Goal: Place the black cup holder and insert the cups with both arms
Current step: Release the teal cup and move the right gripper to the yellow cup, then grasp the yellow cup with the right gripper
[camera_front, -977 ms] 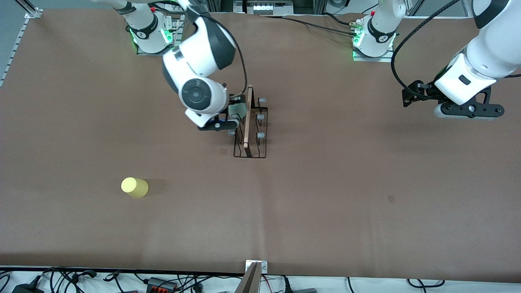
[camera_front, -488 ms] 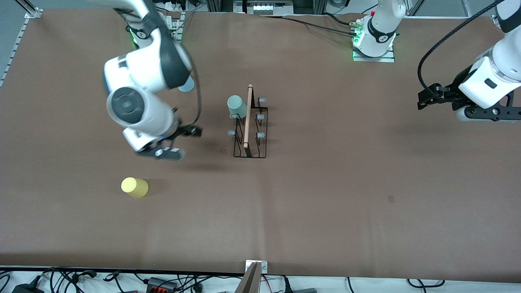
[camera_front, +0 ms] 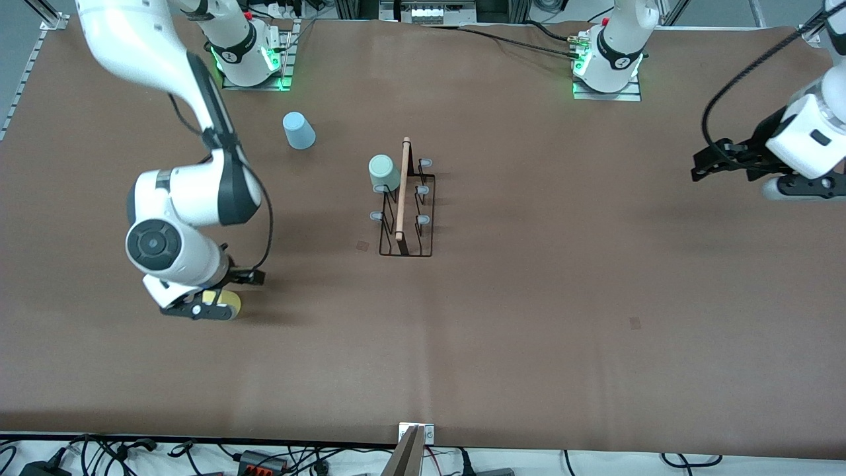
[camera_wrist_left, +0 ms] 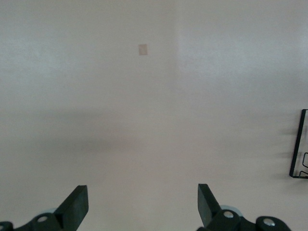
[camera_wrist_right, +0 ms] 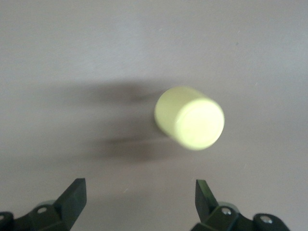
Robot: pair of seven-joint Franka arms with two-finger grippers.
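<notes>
The brown table (camera_front: 529, 317) is spanned by two white arms whose bases are mounted along its edge farthest from the front camera. The right arm (camera_front: 172, 218) is stretched out toward the front camera at its own end of the table, and its wrist is hung directly over the yellow cup. The left arm (camera_front: 809, 129) is held up at its own end of the table and is seen waiting there, with nothing beneath it but bare tabletop. The black cup holder (camera_front: 404, 210) is stood near the middle of the table, its pale wooden rod run along the top and its grey-blue pegs set out on both sides; a corner of its wire base is caught in the left wrist view (camera_wrist_left: 299, 147). The right gripper (camera_wrist_right: 137, 199) is spread wide with nothing between its fingers, and the yellow cup (camera_wrist_right: 190, 117) is seen upside down on the table just ahead of them, untouched. The left gripper (camera_wrist_left: 142, 204) is likewise spread wide and empty above the table. The mint green cup (camera_front: 383, 173) is seated upside down on a peg of the holder, on the side toward the right arm's end. The light blue cup (camera_front: 298, 130) is stood upside down on the table, farther from the front camera than the holder and near the right arm's base.
</notes>
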